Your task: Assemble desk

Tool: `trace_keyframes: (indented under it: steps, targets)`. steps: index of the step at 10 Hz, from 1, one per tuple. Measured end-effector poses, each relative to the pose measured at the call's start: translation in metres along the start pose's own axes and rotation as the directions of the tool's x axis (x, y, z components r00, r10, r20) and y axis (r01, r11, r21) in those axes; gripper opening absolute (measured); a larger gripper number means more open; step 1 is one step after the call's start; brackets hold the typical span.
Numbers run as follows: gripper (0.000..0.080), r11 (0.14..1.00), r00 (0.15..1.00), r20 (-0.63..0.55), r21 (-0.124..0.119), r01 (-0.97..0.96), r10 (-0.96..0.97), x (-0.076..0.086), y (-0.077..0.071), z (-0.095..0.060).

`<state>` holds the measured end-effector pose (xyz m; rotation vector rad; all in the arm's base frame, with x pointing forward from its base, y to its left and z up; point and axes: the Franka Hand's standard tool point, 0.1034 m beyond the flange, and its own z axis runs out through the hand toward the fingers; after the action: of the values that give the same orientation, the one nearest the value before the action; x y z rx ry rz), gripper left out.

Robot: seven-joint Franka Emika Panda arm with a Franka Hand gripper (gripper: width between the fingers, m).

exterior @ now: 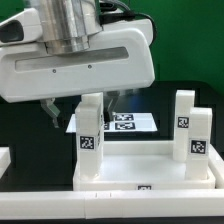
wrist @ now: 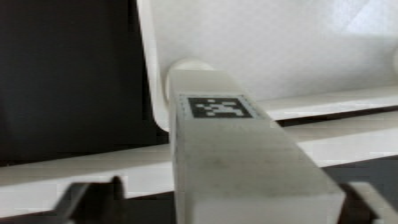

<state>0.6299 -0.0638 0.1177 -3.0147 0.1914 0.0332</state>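
Note:
The white desk top lies low in the exterior view, its raised rim toward the camera. Two tagged white legs stand upright, one behind the other, at its corners on the exterior view's left. My gripper hangs over one of them with a finger on either side. In the wrist view the leg runs up between the dark fingers, its tag by the round corner socket of the desk top. A gap shows on one side; the other finger is close to the leg. The jaws are open.
Two more tagged legs stand upright at the desk top's corner on the exterior view's right. The marker board lies on the black table behind the desk top. A white piece shows at the exterior view's left edge.

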Motion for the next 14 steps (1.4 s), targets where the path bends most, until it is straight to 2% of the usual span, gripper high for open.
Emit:
trace_keyframes:
  steps: [1, 2, 5, 6, 8, 10, 12, 14]
  targets:
    - [0.0396, 1.000, 1.000, 0.000, 0.000, -0.001, 0.001, 0.0000, 0.0000, 0.0003]
    - [0.0284, 0.997, 0.997, -0.002, 0.002, -0.072, 0.072, 0.0003, -0.0005, 0.0003]
    - [0.0284, 0.966, 0.966, -0.001, 0.002, -0.259, 0.259, 0.0003, -0.0003, 0.0013]
    - [0.0284, 0.915, 0.914, -0.012, 0.010, -0.404, 0.404, 0.0011, -0.0011, 0.0021]
    - [0.0284, 0.689, 0.686, -0.067, 0.044, -0.723, 0.724, 0.0022, -0.0031, 0.0020]
    - [0.0284, 0.475, 0.471, -0.067, 0.075, -0.877, 0.879, 0.0022, -0.0068, 0.0021]
    - [0.0284, 0.341, 0.339, -0.033, 0.103, -0.934, 0.940, 0.0016, -0.0022, 0.0023]
    - [0.0284, 0.477, 0.475, -0.050, 0.085, -0.875, 0.879, 0.0010, -0.0027, 0.0026]
